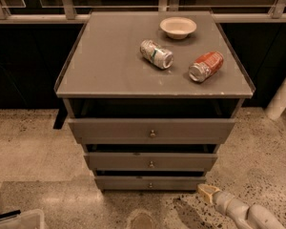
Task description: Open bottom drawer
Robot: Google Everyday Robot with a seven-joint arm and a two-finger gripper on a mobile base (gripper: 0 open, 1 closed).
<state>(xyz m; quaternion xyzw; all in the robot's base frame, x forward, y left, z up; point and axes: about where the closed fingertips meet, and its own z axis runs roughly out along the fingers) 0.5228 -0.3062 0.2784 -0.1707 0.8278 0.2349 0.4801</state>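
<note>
The bottom drawer (150, 182) is the lowest, thinnest of three grey cabinet drawer fronts, with a small round metal knob (150, 185) at its middle. It sticks out only a little. The middle drawer (151, 161) and the wider top drawer (151, 130) stand above it. My gripper (205, 192) comes in from the lower right on a pale arm, low over the floor. Its tan tip is just beside the bottom drawer's right end, well to the right of the knob.
On the cabinet top lie a green-and-silver can (157, 54) and a red can (206, 66), both on their sides, and a white bowl (178, 27) stands behind them. A clear bin corner (16, 220) shows at the lower left. Speckled floor surrounds the cabinet.
</note>
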